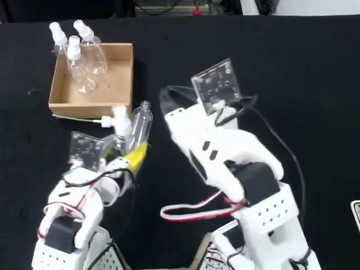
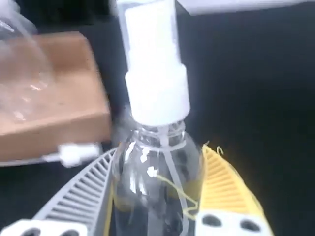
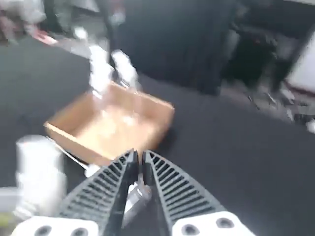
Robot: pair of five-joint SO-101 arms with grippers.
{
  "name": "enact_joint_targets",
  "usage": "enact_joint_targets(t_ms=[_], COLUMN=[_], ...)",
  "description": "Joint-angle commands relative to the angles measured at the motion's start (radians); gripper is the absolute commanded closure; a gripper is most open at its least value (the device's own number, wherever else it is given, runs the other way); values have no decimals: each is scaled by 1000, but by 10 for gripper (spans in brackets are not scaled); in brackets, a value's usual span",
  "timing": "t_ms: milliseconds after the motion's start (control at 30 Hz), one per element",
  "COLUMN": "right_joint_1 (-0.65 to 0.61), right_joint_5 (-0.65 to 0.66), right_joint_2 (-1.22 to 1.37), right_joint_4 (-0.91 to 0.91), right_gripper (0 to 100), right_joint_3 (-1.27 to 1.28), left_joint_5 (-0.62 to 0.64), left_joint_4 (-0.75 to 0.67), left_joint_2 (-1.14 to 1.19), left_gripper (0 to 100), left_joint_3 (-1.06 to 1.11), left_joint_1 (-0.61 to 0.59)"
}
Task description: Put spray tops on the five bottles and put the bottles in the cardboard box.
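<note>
My left gripper (image 1: 132, 152) is shut on a clear bottle (image 2: 157, 172), held between its grey and yellow fingers. A white spray top (image 2: 155, 83) sits on the bottle's neck (image 1: 120, 119). A second clear bottle (image 1: 142, 122) with no top is close beside it, its small end toward the box. My right gripper (image 3: 138, 153) is just right of that bottle (image 1: 165, 97), fingers almost together with nothing clearly between them. The cardboard box (image 1: 90, 104) stands at the back left with three capped bottles (image 1: 84, 62) in it. A loose spray top (image 1: 104, 120) lies at the box's front wall.
The table is covered in black cloth. The box (image 2: 54, 113) is just beyond the held bottle, with the loose spray top (image 2: 74, 153) in front of it. The right arm's white body (image 1: 236, 163) spans the middle; cables trail along it.
</note>
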Motion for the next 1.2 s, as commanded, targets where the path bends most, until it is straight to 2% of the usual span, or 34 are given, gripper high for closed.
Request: enact_joint_targets(t_ms=[0,267,567,967,1167], right_joint_1=[29,-14,-12,-12,-12], right_joint_5=[0,-2,-2,-2,-2], right_joint_2=[-25,-25,-25,-24,-21], right_joint_4=[-23,-178,-393,-411,-411], right_gripper=[987,987,987,987,987], right_joint_3=[101,363,559,587,587], left_joint_5=[-32,-129,-130,-129,-129], left_joint_4=[-40,-252,-606,-1034,-1077], left_joint_2=[0,43,519,1000,1080], left_gripper=[840,838,839,837,837], left_joint_3=[-127,-139,-245,-348,-340], left_joint_1=[-107,-209,-239,-229,-254])
